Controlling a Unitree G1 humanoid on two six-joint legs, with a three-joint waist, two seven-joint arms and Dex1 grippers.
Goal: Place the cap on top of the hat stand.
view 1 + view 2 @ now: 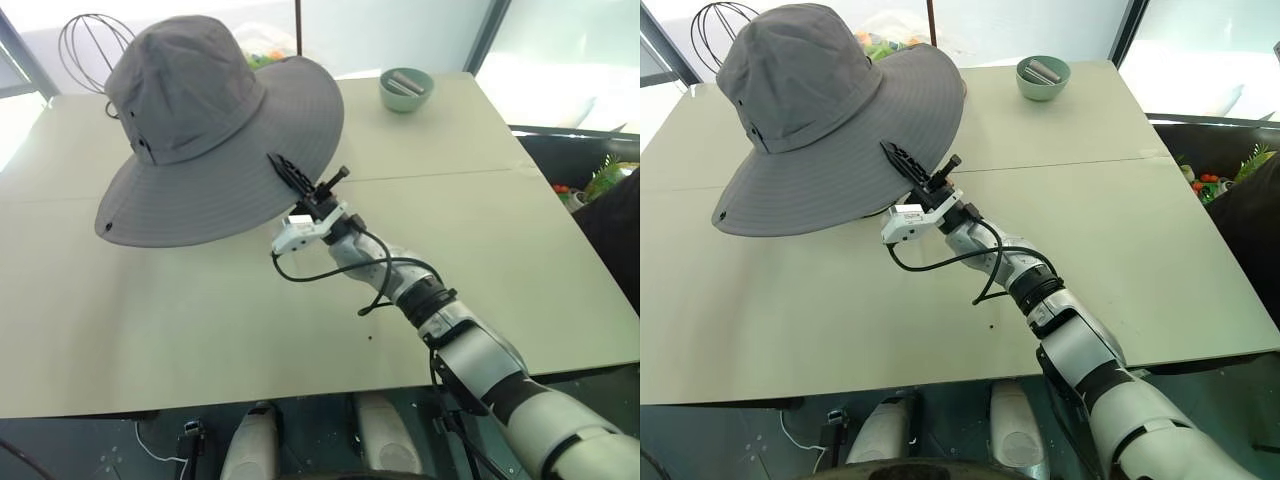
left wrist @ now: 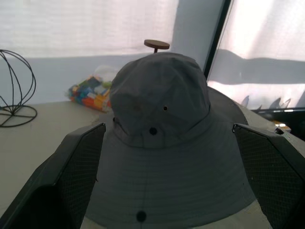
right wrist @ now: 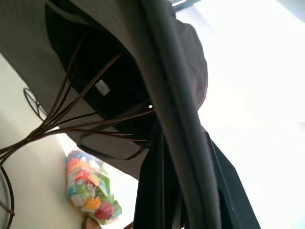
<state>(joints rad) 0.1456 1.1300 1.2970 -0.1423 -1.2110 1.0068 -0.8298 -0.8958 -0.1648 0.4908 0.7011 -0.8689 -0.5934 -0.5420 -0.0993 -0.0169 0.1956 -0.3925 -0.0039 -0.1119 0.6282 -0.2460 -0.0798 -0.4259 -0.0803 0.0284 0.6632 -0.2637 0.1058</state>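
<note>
1. Our right gripper is nearest the head camera: its black fingers are pinched together on the near right edge of the cap's brim, with fabric between them.
2. Seen from the right wrist, the brim runs edge-on as a dark band between the fingers; we read this as a firm pinch on the cap.
3. Our left gripper has its two fingers spread wide, one on each side of the cap as seen from that wrist, and nothing between them is gripped. They appear clear of the fabric, though we cannot judge the gap well.
4. We note the cap as a grey sun hat, crown up, brim tilted low toward the near left, over the far left part of the table.
5. Under the cap, the right wrist view shows dark wires of the hat stand rising into the crown; the cap seems to sit over the cage, though how well it is seated is unclear.
6. Beyond it, at the far left corner, a rounder wire stand sits apart.
7. A green bowl is at the far right of the table; a bag of coloured blocks lies behind the cap.
</note>
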